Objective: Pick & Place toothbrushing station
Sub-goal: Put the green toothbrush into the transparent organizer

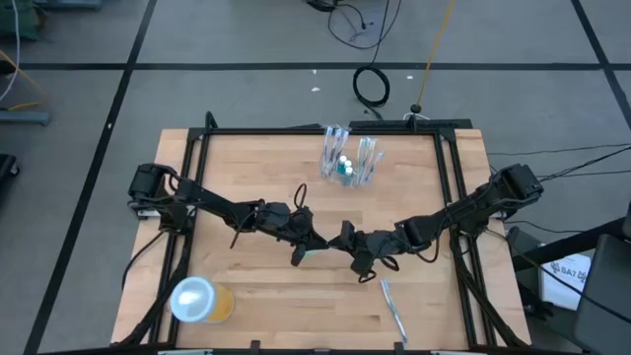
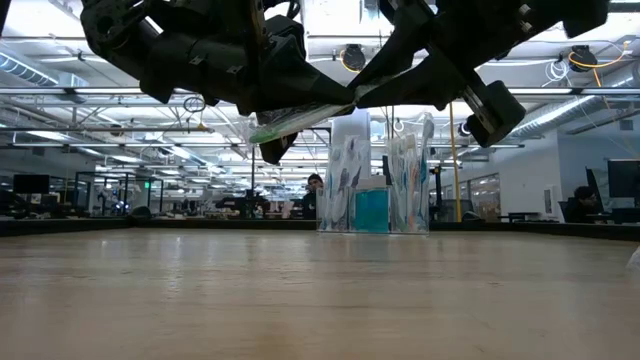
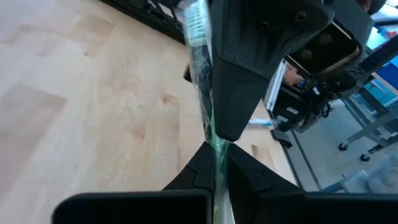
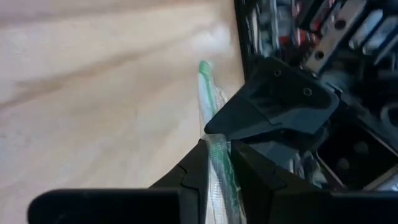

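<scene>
Our left hand (image 1: 304,246) and right hand (image 1: 342,240) both pinching one wrapped green toothbrush (image 2: 290,122) mid-desk (image 1: 266,296), open wood around, one clear cup (image 1: 347,158) near far edge

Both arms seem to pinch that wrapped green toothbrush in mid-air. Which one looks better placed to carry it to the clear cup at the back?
Probably the left. Its fingers are shut on the toothbrush, while the right fingers seem to be loosening. The cup sits about equally far from both.

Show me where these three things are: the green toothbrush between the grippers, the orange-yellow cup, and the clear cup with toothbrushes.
green toothbrush (image 2: 295,120): low view, on its wrapped middle.
orange-yellow cup (image 1: 219,303): high view, on its side wall.
clear cup (image 1: 347,163): high view, on its wall.
</scene>
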`<state>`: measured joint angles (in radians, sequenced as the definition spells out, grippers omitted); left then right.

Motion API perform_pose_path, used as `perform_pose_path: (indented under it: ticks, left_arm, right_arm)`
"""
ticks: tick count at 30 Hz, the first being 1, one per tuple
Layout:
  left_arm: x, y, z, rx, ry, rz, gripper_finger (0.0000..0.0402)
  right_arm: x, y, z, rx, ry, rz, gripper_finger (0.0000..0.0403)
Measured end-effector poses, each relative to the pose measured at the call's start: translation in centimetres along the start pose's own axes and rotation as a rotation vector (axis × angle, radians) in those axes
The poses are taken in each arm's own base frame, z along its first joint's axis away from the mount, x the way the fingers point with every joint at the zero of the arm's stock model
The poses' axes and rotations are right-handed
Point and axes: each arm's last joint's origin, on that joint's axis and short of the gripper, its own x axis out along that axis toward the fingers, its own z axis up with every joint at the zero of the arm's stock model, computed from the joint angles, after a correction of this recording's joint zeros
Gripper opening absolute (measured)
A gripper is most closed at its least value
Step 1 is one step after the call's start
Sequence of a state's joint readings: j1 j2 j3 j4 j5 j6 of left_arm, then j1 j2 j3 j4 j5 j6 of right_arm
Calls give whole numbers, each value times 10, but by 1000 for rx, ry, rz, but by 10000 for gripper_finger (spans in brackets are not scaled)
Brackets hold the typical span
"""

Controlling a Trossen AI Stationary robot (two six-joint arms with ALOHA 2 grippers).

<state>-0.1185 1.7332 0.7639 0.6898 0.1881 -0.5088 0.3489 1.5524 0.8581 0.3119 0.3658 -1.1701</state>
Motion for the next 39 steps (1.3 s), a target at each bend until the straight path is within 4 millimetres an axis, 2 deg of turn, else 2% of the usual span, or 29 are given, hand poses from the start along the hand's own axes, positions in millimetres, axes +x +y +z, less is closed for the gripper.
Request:
perform_pose_path:
  ticks: [5, 8, 12, 17, 23, 26, 31, 35, 39]
  left_arm:
    - [0, 0, 3, 16, -35, 37, 13]
    - [-1, -1, 4, 34, -40, 45, 15]
    - [-2, -2, 5, 51, -51, 30, 8]
    - [-3, -5, 7, 58, -63, 27, 8]
    - [-9, -9, 18, 122, -144, 78, 10]
    - [-18, -15, 26, 165, -163, 75, 8]
    - [-42, -29, 43, 241, -217, 93, 9]
    - [-66, -38, 46, 322, -312, 177, 8]
    - [-82, -47, 40, 436, -443, 217, 9]
  right_arm:
    - [-7, 5, 9, 5, 178, -76, 59]
    - [-13, 9, 18, -25, 228, -109, 62]
    - [-17, 11, 28, -29, 191, -125, 63]
    - [-19, 10, 31, 73, 170, -154, 63]
    - [-23, 6, 39, 113, 156, -223, 63]
    - [-33, 0, 44, 152, 163, -277, 63]
    - [-53, -16, 44, 332, 95, -331, 64]
    - [-67, -14, 33, 446, 29, -330, 64]
    - [-69, -16, 12, 633, -110, -402, 64]
